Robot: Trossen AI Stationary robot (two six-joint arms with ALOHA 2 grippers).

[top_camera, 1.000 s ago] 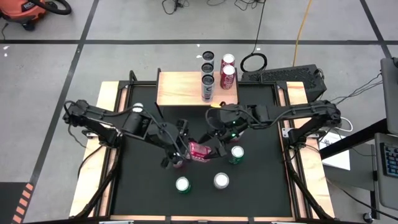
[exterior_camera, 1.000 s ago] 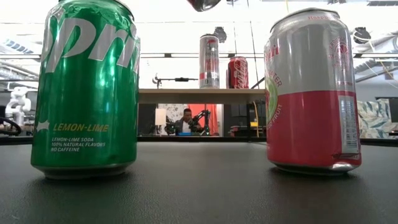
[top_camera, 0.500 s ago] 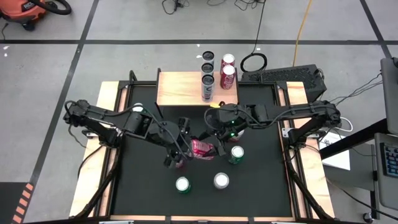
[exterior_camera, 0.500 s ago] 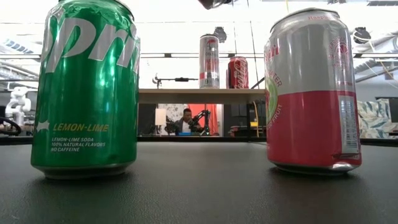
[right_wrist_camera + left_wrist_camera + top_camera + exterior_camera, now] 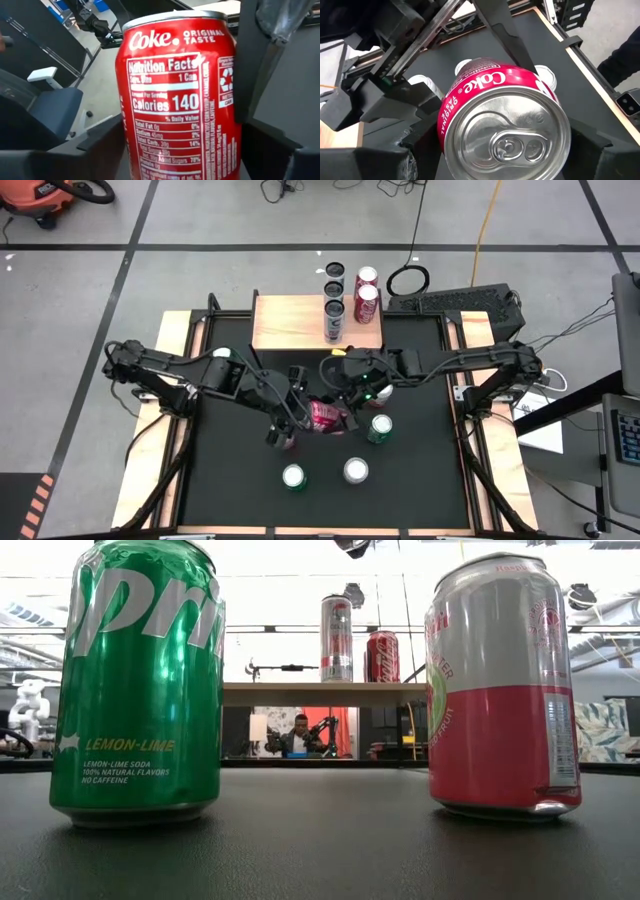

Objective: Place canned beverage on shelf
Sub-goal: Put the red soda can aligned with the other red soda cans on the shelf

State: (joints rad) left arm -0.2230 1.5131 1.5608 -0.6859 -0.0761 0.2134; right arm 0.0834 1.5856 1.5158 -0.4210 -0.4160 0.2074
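A red Coke can (image 5: 323,416) hangs in the air above the middle of the black table, lying tilted with its lid toward my left arm. My left gripper (image 5: 300,420) is shut on its lid end (image 5: 500,115). My right gripper (image 5: 345,406) reaches in from the far right and closes around its body (image 5: 180,100). The shelf (image 5: 290,322), with a light wood top, stands at the table's far edge, and several cans (image 5: 334,320) stand on its right part. In the low view the shelf (image 5: 300,694) shows far back. My left gripper pinches the can's side wall just below the lid (image 5: 445,131) between its two fingers (image 5: 417,160), coming along the can from the table's left. The can is lifted clear and tilted. My right gripper has its two fingers (image 5: 95,145) against opposite sides of the can's wall (image 5: 127,125), lying across the can. It comes slanting down from the far right.
Loose cans stand on the table: a green Sprite (image 5: 293,477) (image 5: 140,680), a silver and pink one (image 5: 356,470) (image 5: 500,690), and a green one (image 5: 381,427) just right of the grippers. Wooden rails (image 5: 160,430) line the table's sides.
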